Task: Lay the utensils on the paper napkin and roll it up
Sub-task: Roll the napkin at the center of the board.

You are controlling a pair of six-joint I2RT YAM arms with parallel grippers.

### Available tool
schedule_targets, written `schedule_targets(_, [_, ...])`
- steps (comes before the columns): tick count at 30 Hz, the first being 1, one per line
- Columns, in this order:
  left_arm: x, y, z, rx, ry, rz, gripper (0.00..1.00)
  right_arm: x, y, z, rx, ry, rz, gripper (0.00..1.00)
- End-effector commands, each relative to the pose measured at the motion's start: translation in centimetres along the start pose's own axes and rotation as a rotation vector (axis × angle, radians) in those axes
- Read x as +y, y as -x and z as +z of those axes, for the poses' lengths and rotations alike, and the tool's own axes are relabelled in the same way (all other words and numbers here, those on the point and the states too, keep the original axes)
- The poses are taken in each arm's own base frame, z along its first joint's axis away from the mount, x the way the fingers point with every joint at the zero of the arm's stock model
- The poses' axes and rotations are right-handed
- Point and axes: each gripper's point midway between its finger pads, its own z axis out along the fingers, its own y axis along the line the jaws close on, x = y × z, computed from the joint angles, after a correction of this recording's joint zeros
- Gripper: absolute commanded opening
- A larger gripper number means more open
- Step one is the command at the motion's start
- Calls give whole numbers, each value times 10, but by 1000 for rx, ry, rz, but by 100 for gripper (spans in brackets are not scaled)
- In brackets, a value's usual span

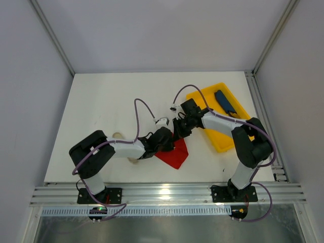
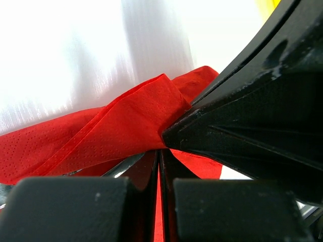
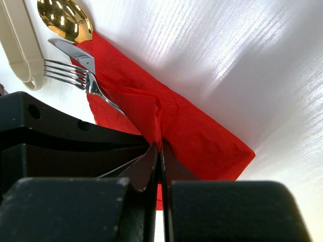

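Left gripper (image 2: 159, 151): its two black fingers are squeezing tight together, pinching a fold of the thin bright red paper napkin (image 2: 116, 126).
Right gripper (image 3: 160, 146): its fingers are pressing shut too, nipping a raised crease of the same napkin.
Both grippers: they are sitting tip to tip, very close together.
Napkin: it is lying crumpled and partly folded on the flat white table (image 1: 101, 101), just beside the yellow plastic tray (image 1: 223, 143).
Shiny gold spoon (image 3: 65, 19) and shiny silver fork (image 3: 75, 75): their heads are sticking out of one end of the napkin, side by side. Their handles are hiding under the red paper.
Pale beige sleeve (image 3: 20, 45): it is lying near the spoon and the fork prongs.
Flat dark-blue oblong thing (image 1: 225, 101): it is lying inside the tray.
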Motion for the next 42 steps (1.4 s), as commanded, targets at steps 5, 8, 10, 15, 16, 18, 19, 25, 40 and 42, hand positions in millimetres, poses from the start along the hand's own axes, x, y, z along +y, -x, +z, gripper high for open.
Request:
schedule_targets(5, [-1,7,-7,-22,-7,-9,0,7,-3,-2,-20,-6,-6,4])
schedule_targets(8, [-1,8,-8,-24,-5,-11,0,7,-7,0,-12,-6,2,4])
schedule_targets(10, [1,7,-8,-24,-1,-10,0,9,-12,2,-2,-7,4,4])
schedule_targets(15, [1,9,-9,-30,2,-17,0,9,-23,6,22,-19,1,4])
schedule_targets(16, [0,10,-10,-33,1,-17,0,9,-25,7,27,-20,0,4])
schedule_targets(18, [-1,11,-11,-34,0,-18,0,7,-28,10,32,-25,2,4])
schedule_targets(19, [-2,12,-12,-35,-5,-19,0,5,-31,10,37,-29,6,4])
schedule_targets(25, [-5,17,-22,-41,-12,-12,0,0,-37,17,57,-38,11,4])
schedule_targets(40, [17,45,-45,-100,146,68,2,2,-40,17,53,-35,3,4])
schedule_targets(42, [19,47,-41,-106,147,59,1,2,-40,16,53,-35,3,4])
